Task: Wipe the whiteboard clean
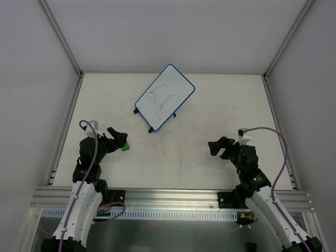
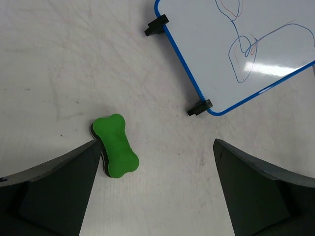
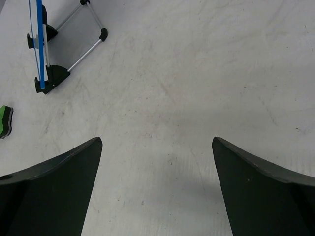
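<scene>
White table bears the scribbled whiteboard, ahead of both claws. Left gripper is spread, the green eraser just beside its left finger. Right gripper is spread too.

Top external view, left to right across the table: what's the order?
left gripper → whiteboard → right gripper. The green eraser overlaps the left gripper's tips, so it is left out of the order.
</scene>
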Controlling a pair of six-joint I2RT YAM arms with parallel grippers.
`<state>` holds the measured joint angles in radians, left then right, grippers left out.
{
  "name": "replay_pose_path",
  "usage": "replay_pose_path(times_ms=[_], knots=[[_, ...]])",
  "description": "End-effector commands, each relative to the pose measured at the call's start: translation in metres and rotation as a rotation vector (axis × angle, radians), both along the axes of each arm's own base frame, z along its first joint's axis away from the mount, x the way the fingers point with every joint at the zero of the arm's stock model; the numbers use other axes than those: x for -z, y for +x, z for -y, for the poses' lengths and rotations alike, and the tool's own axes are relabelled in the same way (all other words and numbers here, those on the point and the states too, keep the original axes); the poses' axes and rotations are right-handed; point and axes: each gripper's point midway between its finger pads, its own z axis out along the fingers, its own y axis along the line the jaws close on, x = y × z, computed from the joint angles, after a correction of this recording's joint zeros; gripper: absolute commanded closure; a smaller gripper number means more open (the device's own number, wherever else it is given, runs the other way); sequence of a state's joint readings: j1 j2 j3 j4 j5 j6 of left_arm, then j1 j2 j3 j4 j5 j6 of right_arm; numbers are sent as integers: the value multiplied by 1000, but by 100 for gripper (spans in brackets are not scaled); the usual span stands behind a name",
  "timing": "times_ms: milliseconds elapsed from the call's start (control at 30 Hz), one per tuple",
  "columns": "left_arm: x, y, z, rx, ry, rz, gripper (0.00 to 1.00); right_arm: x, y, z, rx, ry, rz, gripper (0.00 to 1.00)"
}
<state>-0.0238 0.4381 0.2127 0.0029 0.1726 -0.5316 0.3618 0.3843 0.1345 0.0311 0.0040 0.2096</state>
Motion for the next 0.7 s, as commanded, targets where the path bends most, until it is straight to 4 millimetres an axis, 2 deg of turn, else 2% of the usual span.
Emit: replay_pose_path(times_ms=[0, 200, 300, 333, 400, 433, 467, 500, 533, 633, 667], knots=[[-17, 6, -6, -27, 14, 63, 1, -27, 9, 1, 27, 24, 85, 1], [-15, 8, -11, -74, -12, 45, 1, -25, 10, -2, 10, 33, 85, 1], [-11, 8, -11, -65, 1, 22, 1, -32, 13, -12, -27, 67, 121, 1], [-5, 8, -11, -67, 1, -8, 1, -39, 14, -15, -37, 86, 138, 2], [-4, 10, -11, -70, -5, -33, 1, -42, 14, -21, -68, 98, 130, 2], [0, 11, -11, -71, -6, -61, 1, -55, 15, -30, -114, 117, 155, 2], [-4, 13, -11, -74, -10, -60, 1, -59, 15, -34, -134, 122, 156, 2], [0, 11, -11, -77, -12, -91, 1, -56, 18, -38, -149, 120, 125, 1], [1, 12, -11, -79, -10, -113, 1, -70, 21, -46, -185, 141, 154, 1], [5, 12, -15, -106, -5, -156, 1, -75, 30, -59, -228, 172, 144, 1], [5, 11, -16, -112, -4, -175, 1, -83, 32, -64, -257, 183, 153, 1]])
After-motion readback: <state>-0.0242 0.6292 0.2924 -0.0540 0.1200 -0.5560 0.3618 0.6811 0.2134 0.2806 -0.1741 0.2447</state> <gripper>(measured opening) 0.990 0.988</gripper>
